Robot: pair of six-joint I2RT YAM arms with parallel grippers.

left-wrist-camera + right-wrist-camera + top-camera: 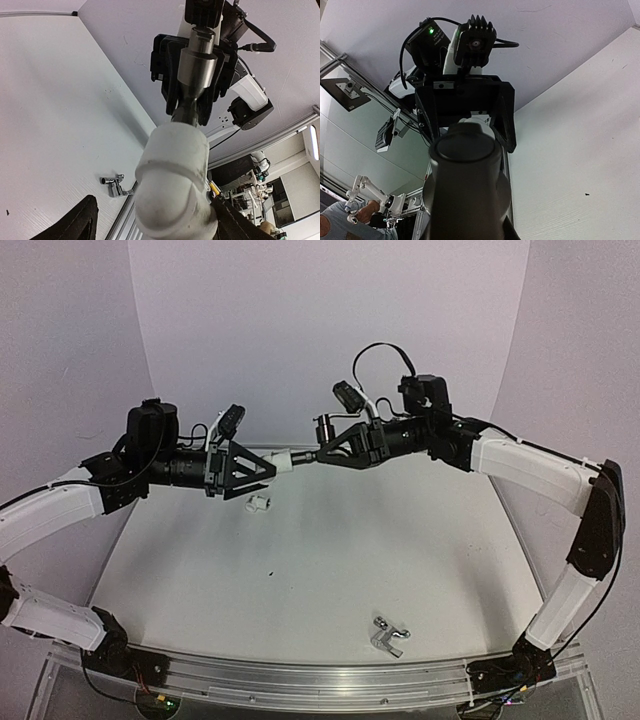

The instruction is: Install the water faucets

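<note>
Both arms are raised above the table and meet in the middle. My right gripper is shut on the dark faucet, whose threaded end enters a white elbow fitting. My left gripper stands open around that fitting. Its right finger is against the fitting and its left finger stands apart from it. In the right wrist view the dark faucet fills the foreground and hides my fingers. The chrome faucet lies on the table near the front edge, also in the left wrist view as the chrome faucet.
A second small white fitting lies on the table below the left gripper. A metal rail runs along the table's near edge between the arm bases. White walls close in the back and both sides.
</note>
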